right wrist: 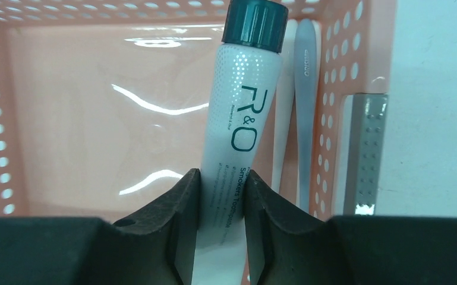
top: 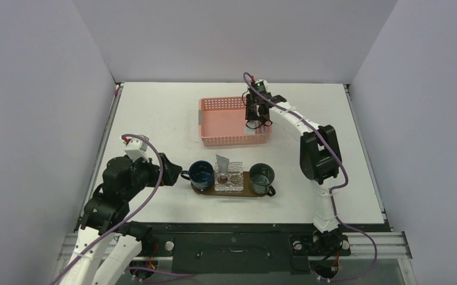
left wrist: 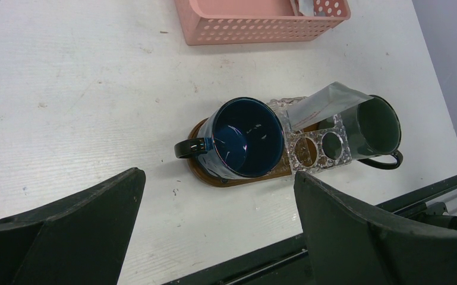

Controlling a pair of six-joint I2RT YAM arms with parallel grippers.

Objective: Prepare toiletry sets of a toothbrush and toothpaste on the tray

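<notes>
We see the white table [top: 154,119] whole only from the top camera, which places the pink basket [top: 226,141] far back and the tray [top: 233,193] near the front edge. The left gripper [top: 169,169] hangs beside the tray, its fingers [left wrist: 95,214] spread wide and holding nothing. On the tray stand a blue mug [left wrist: 246,139], a clear holder [left wrist: 318,148] with a silver packet [left wrist: 327,104] leaning out of it, and a green mug [left wrist: 377,127]. The mugs hide most of the tray.

From above, the right gripper [top: 254,122] blocks what lies in the basket. Only its own wrist camera shows the fingers [right wrist: 178,208] closed against both sides of a white toothpaste tube [right wrist: 243,107] with a dark green cap. Two toothbrush handles [right wrist: 306,89] lie beside it along the basket wall, their heads cut off. The grey dotted strip [right wrist: 365,154] is a panel on the end of the basket.
</notes>
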